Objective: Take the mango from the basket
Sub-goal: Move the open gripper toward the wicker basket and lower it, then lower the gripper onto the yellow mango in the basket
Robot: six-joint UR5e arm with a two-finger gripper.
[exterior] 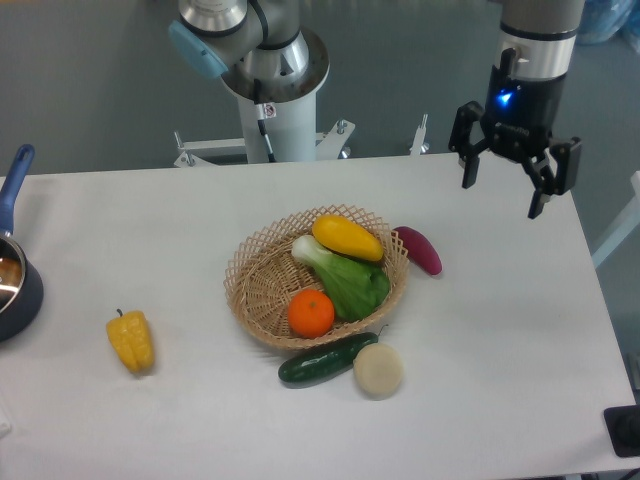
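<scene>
The mango point(347, 237) is a smooth yellow-orange oval lying at the back right of the wicker basket point(262, 287), resting against a green leafy vegetable point(345, 278). A round orange point(311, 313) sits at the basket's front. My gripper point(503, 198) hangs above the table's back right, well to the right of the basket and above it. Its fingers are spread apart and hold nothing.
A purple eggplant point(419, 250) lies just right of the basket. A dark green cucumber point(325, 360) and a pale round vegetable point(379, 370) lie at its front. A yellow bell pepper point(131, 340) lies at the left. A blue-handled pot point(14, 272) stands at the left edge.
</scene>
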